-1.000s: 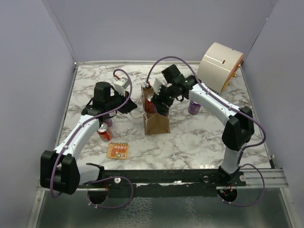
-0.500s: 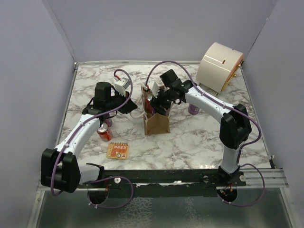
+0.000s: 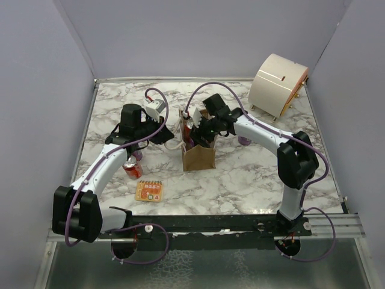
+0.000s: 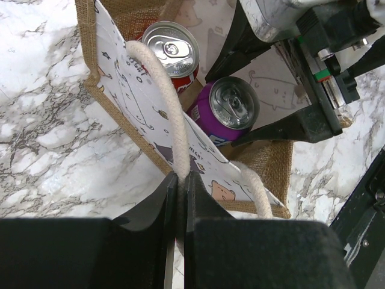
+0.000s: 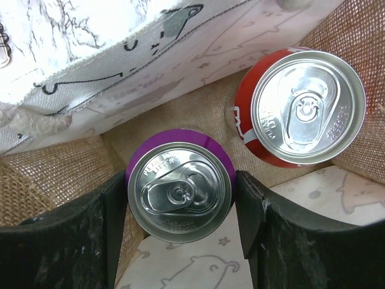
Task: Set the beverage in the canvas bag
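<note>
Right wrist shows purple, silver-topped beverage (image 5: pixel 179 191) inside tan canvas bag (image 5: pixel 42 180).

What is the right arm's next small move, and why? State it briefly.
Probably open the right gripper and let go. It grips the purple aluminium can, which already sits inside the tan-brown canvas bag beside the red aluminium can, while the left gripper pinches the cream rope handle.

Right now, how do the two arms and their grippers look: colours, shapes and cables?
The left arm and the right arm have white tubular links between chunky black joints. A thin purple cable loops along each. The left gripper and the right gripper have flat matte black fingers.
</note>
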